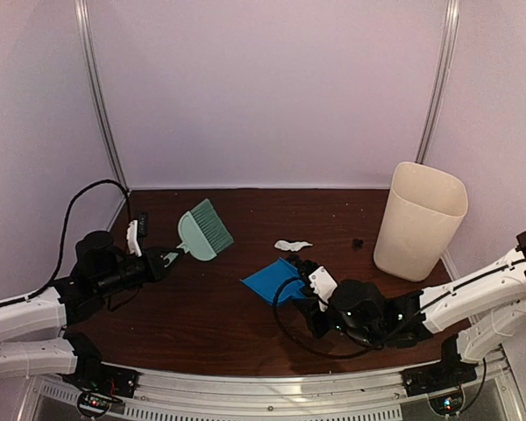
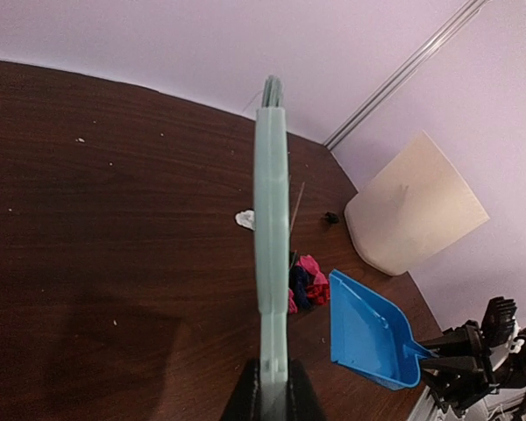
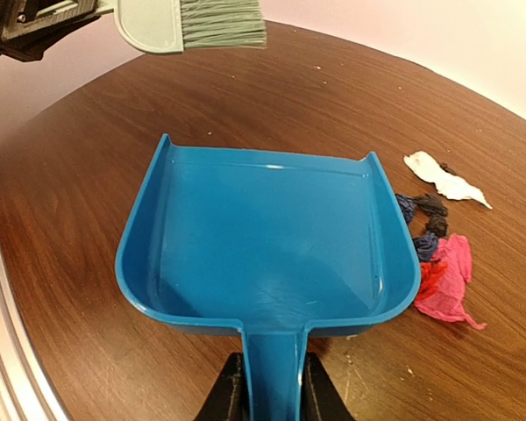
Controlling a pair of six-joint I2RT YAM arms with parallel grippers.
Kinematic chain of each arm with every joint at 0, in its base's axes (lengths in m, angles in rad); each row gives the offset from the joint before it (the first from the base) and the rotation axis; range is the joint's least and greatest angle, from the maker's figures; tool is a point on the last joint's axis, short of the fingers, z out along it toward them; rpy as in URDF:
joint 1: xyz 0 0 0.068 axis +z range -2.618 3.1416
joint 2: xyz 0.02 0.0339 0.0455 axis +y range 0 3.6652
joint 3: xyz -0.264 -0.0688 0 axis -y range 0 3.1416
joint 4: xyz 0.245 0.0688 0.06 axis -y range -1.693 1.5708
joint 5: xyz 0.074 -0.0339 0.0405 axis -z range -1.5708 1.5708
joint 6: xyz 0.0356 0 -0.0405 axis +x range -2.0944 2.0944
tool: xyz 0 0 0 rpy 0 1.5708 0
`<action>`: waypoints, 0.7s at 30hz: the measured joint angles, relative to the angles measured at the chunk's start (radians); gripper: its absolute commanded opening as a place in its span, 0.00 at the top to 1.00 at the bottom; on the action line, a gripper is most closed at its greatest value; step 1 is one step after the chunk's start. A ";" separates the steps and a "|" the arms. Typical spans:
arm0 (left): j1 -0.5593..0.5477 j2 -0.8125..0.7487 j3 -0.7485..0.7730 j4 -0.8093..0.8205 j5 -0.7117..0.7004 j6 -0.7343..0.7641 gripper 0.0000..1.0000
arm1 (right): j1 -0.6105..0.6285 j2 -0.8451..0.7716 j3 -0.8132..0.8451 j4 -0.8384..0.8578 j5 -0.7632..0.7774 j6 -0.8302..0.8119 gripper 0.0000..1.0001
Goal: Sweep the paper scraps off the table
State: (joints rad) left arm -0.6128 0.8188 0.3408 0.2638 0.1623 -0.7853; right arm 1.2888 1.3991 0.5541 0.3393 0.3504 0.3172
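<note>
My left gripper (image 1: 167,257) is shut on the handle of a mint-green hand brush (image 1: 204,231), held above the table (image 1: 202,320) at the left; the left wrist view shows the brush (image 2: 271,219) edge-on between my fingers. My right gripper (image 1: 309,285) is shut on the handle of a blue dustpan (image 1: 273,281), which is empty in the right wrist view (image 3: 263,237). Pink (image 3: 445,276) and dark blue (image 3: 418,226) paper scraps lie just right of the pan's mouth. A white scrap (image 1: 292,245) lies farther back. A small black scrap (image 1: 358,241) sits near the bin.
A tall cream waste bin (image 1: 419,219) stands at the back right of the table. A silver rail (image 1: 272,386) runs along the front edge. Pale walls close the back and sides. Tiny pale crumbs speckle the wood.
</note>
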 measured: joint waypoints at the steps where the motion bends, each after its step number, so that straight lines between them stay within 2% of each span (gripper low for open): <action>1: 0.000 0.009 0.004 -0.002 -0.005 0.006 1.00 | 0.000 -0.039 0.005 -0.066 0.008 0.011 1.00; 9: -0.002 0.159 0.083 -0.025 -0.032 0.089 1.00 | -0.005 -0.305 0.014 -0.465 0.023 0.127 1.00; 12: -0.013 0.256 0.159 -0.074 -0.045 0.136 1.00 | -0.005 -0.354 -0.005 -0.532 0.009 0.174 1.00; 17: -0.051 0.425 0.326 -0.179 -0.087 0.238 1.00 | -0.005 -0.357 -0.035 -0.608 -0.008 0.257 1.00; 21: -0.067 0.556 0.449 -0.266 -0.129 0.312 1.00 | -0.003 -0.286 -0.035 -0.621 -0.012 0.316 1.00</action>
State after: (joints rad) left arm -0.6800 1.3750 0.7898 -0.0025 0.0330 -0.4728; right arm 1.2858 1.1130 0.5190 -0.2821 0.3386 0.6334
